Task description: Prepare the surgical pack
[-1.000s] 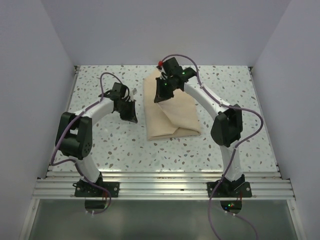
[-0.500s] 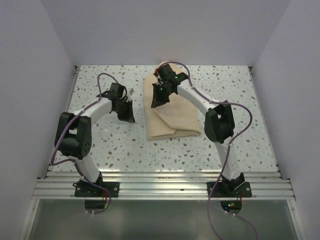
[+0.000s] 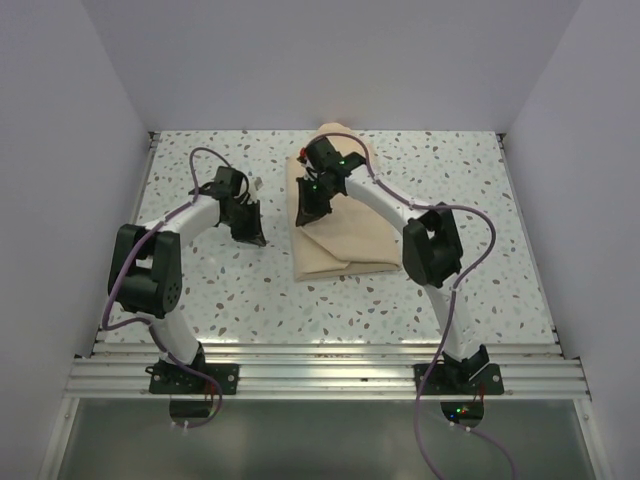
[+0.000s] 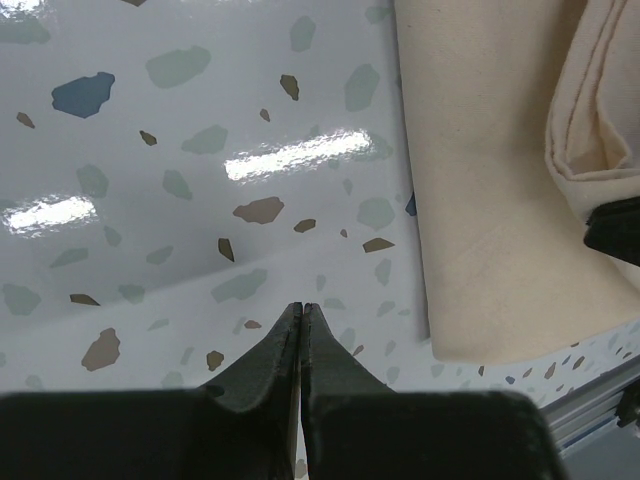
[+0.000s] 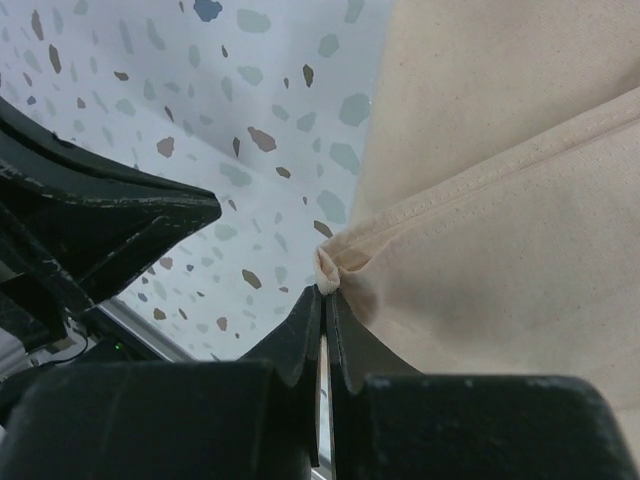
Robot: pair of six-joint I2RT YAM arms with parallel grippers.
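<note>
From above, the tan wrap sheet (image 3: 350,240) lies folded mid-table, the right gripper (image 3: 308,210) at its left edge, the left gripper (image 3: 254,236) just beside it over the speckled table (image 3: 480,200); the left wrist shows its jaws pressed together, empty; the right wrist shows jaws pinching the sheet's folded corner.

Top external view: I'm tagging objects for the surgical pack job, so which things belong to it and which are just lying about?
Job: tan wrap sheet, folded; right pincer pinching its edge; left pincer shut, empty.
Not of the job: speckled table; purple cables.
</note>
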